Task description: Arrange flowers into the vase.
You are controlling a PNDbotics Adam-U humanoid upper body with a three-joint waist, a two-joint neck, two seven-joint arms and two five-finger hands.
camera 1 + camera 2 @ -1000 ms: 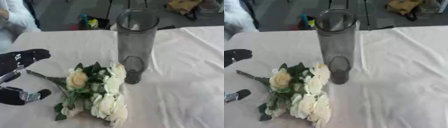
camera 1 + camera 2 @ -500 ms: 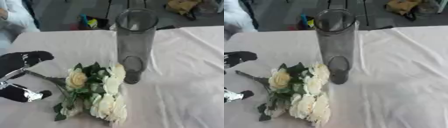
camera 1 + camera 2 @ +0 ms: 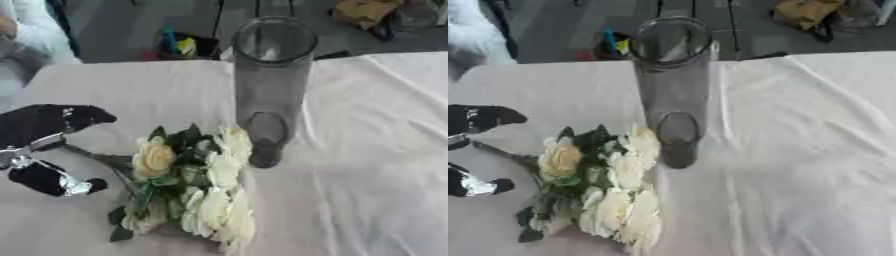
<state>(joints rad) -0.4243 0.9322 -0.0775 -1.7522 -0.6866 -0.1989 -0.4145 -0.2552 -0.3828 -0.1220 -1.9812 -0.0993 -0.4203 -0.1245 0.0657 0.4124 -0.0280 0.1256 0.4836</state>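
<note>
Your bouquet (image 3: 188, 185) lies stems toward your spread, empty-fingered left hand (image 3: 44, 145), blooms nearer you; the upright vase (image 3: 269, 85) is empty (clear glass).

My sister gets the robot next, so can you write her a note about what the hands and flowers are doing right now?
Left hand: open, fingers and thumb spread on either side of the stem end of the flower bunch, not closed on it. Right hand: not in view.
The flower bunch lies on the white tablecloth, blooms near the base of the vase.
The vase stands upright and empty.
Done: nothing in the vase yet.
Left: grasp the stems, lift, and put them in.
</note>
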